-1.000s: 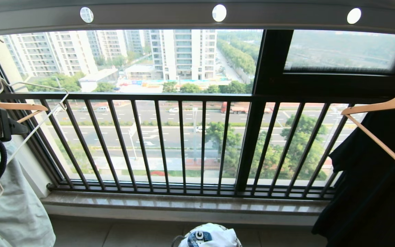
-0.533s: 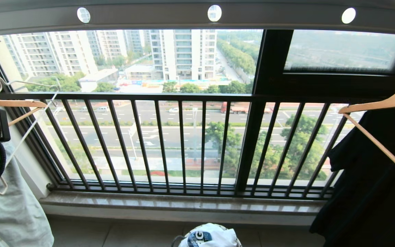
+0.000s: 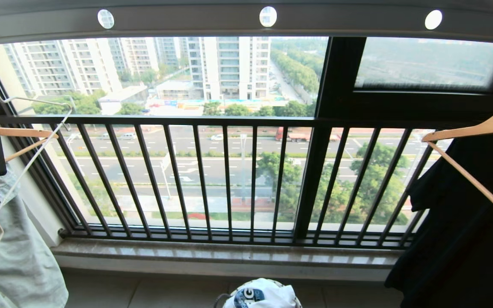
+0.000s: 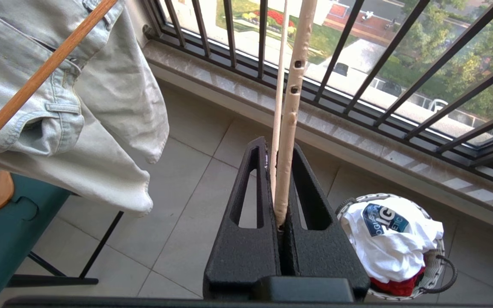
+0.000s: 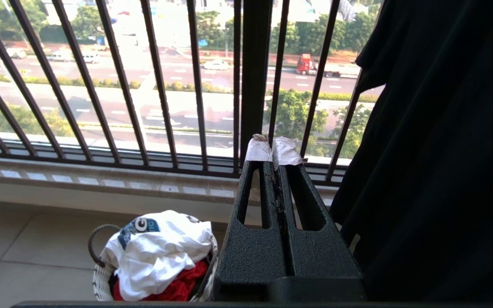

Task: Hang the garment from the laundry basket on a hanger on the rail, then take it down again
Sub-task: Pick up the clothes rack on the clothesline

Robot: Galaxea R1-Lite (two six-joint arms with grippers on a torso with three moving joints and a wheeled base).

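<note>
A dark barred window railing (image 3: 229,179) stands above a marble sill (image 3: 229,254); pale floor tiles (image 4: 186,222) lie below it.

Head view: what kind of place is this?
Probably a high-rise apartment's enclosed laundry balcony: barred window railing over a street far below, overhead rail, clothes on wooden hangers, laundry basket on tile.

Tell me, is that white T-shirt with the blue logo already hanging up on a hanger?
No, the white T-shirt lies bunched in the laundry basket on the floor, while the left tool grips the bare hanger.
</note>
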